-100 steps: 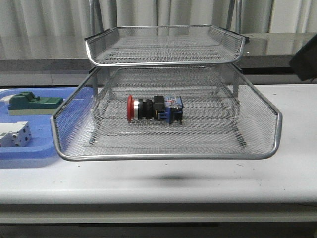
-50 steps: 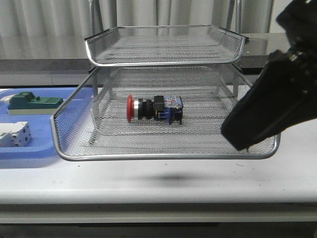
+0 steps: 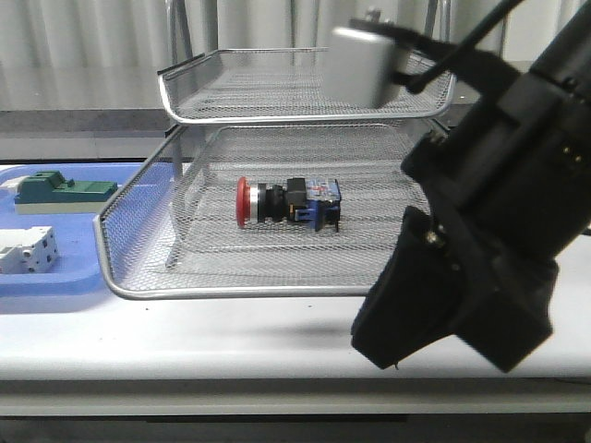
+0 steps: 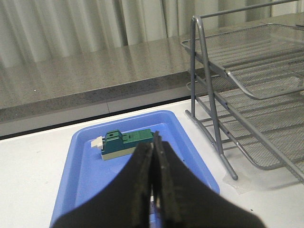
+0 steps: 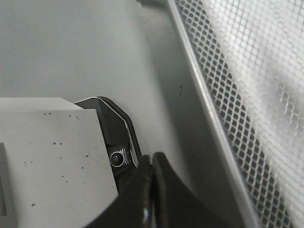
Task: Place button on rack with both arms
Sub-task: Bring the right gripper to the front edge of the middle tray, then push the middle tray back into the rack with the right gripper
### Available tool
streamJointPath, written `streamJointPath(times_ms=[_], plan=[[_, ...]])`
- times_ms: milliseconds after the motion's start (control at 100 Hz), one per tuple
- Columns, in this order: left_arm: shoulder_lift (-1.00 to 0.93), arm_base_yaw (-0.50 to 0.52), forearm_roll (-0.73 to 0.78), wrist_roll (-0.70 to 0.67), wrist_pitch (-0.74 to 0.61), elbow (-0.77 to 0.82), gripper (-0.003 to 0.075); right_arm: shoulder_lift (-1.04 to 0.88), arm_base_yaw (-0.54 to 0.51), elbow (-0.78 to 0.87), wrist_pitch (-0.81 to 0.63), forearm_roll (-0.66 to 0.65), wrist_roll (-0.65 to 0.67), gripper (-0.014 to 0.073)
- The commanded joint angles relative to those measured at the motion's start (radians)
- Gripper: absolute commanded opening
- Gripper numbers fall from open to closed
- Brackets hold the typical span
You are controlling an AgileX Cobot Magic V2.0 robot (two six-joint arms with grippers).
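The button [image 3: 286, 203] lies on its side in the pulled-out middle tray of the rack [image 3: 305, 288], red cap to the left, with nothing gripping it. My right arm [image 3: 503, 231] fills the right foreground and hides the tray's right corner. Its dark wedge-shaped gripper [image 3: 374, 340] hangs in front of and below the tray's front rim. In the right wrist view that gripper [image 5: 152, 159] is shut and empty beside the rack's mesh wall [image 5: 247, 95]. My left gripper [image 4: 153, 145] is shut and empty held level, pointing toward the blue tray [image 4: 90, 171] left of the rack [image 4: 251, 90].
The blue tray [image 3: 55, 281] at the table's left holds a green-topped block [image 3: 55, 189] and a white-grey block [image 3: 26, 251]. The green-topped block [image 4: 126, 141] lies beyond my left fingertips. A pale speckled slab [image 5: 47, 156] with a dark edge sits close to my right gripper.
My right arm has swung in from the right edge, leftward and lower, and now covers the right foreground. The button and rack have not moved.
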Motion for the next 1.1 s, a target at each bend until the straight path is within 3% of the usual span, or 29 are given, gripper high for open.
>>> streamJointPath(times_ms=[0,350,1090], plan=[[0.005,0.003,-0.007,-0.008,-0.080,-0.029,-0.0020,0.002,0.003,-0.032,-0.049,0.008,-0.013,-0.0067],[0.005,0.003,-0.007,-0.008,-0.080,-0.029,-0.0020,0.045,-0.006,-0.046,-0.230,-0.051,-0.013,-0.0067],[0.005,0.003,-0.009,-0.008,-0.080,-0.029,-0.0020,0.240,-0.189,-0.358,-0.216,-0.097,-0.013,-0.0067]])
